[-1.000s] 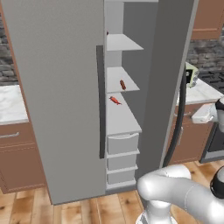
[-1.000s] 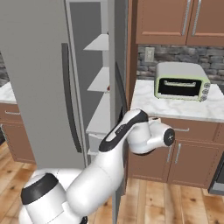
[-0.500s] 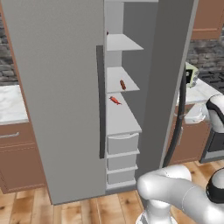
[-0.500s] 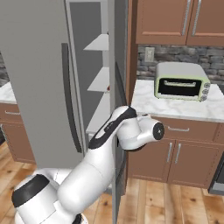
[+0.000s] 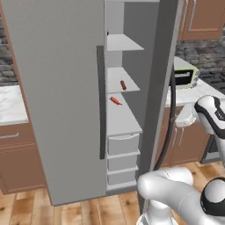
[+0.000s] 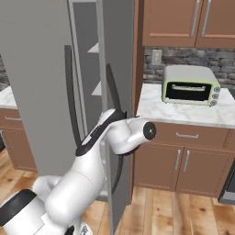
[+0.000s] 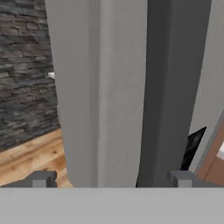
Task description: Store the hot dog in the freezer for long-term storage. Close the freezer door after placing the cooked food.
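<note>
With the small reddish-brown hot dog (image 5: 123,85) lying on a white freezer shelf (image 5: 123,86), the empty wide-open two-finger gripper (image 7: 111,178) faces the tall grey freezer door (image 7: 122,87), which next needs pushing shut.

Wood plank floor (image 6: 183,206), brown cabinets (image 6: 179,23), stone backsplash (image 6: 183,57), marble counter (image 6: 156,105).

The freezer door (image 5: 160,79) stands open edge-on, seemingly close before the wide-spread gripper (image 7: 111,178).
</note>
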